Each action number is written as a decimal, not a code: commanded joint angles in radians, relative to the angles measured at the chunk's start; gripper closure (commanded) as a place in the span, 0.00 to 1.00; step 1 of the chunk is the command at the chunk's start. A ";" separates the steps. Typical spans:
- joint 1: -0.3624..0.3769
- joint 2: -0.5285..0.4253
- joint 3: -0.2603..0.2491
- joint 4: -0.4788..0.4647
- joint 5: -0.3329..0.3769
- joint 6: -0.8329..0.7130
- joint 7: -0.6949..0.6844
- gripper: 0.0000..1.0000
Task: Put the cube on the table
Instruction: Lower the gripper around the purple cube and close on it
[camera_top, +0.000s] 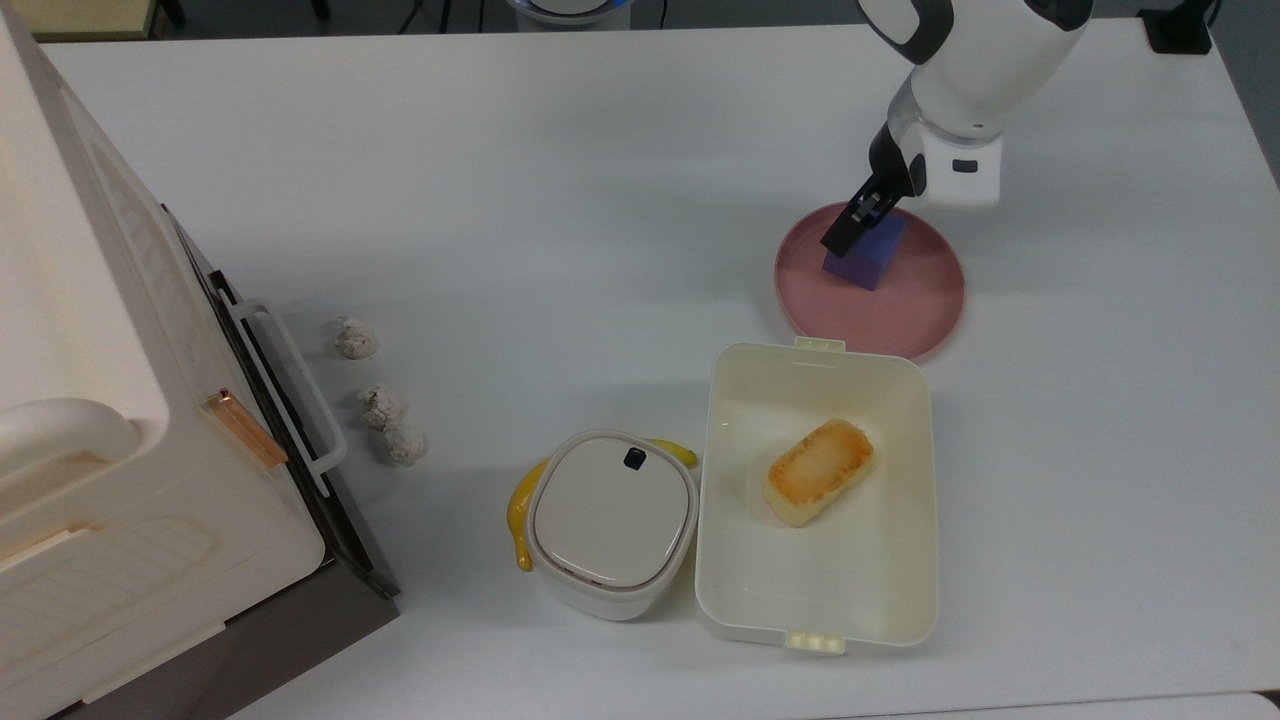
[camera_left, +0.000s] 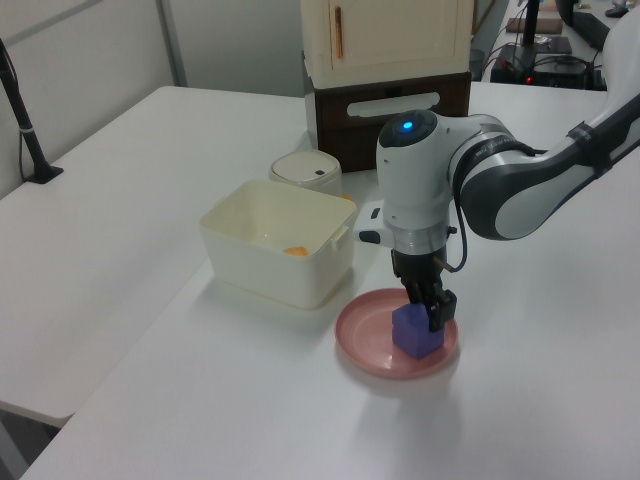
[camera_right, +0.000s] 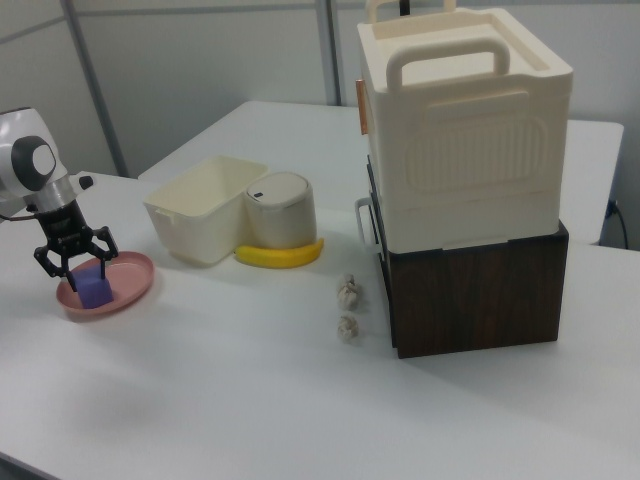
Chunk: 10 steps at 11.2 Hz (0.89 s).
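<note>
Top view: the cube (camera_top: 862, 256) is sitting on the pink plate (camera_top: 905, 305), toward its upper-left part, and the gripper (camera_top: 858, 222) is being held low over it. One dark finger (camera_top: 845, 226) is lying across the cube's upper-left corner. The plate is lying just beside the cream container (camera_top: 818, 600), so a sideways drag of the cube is likely to push the plate against that wall.

Left view: the gripper (camera_left: 425, 305) is being held down around the cube (camera_left: 414, 331), with a finger (camera_left: 438, 309) against its right face. The plate's (camera_left: 362, 350) low rim is a risk: if the lift is too shallow, the cube is likely to be caught on it and the plate tipped.

Right view: the fingers (camera_right: 56, 262) are spread apart either side of the cube (camera_right: 93, 290) and are not yet closed on it. The grip is being set near the cube's top, it seems, so a squeeze on corners rather than flat faces could twist the cube or let it slip. The bare worktop (camera_right: 230, 380) is lying close by, so a drop there would cost little; a drop back on the plate (camera_right: 135, 285) would leave the task undone.
</note>
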 joint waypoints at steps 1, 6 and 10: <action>0.006 0.008 0.017 -0.014 -0.046 0.017 -0.010 0.55; -0.016 0.000 0.018 0.023 -0.046 0.017 0.062 0.00; -0.039 -0.009 0.007 0.037 -0.087 0.064 0.059 0.00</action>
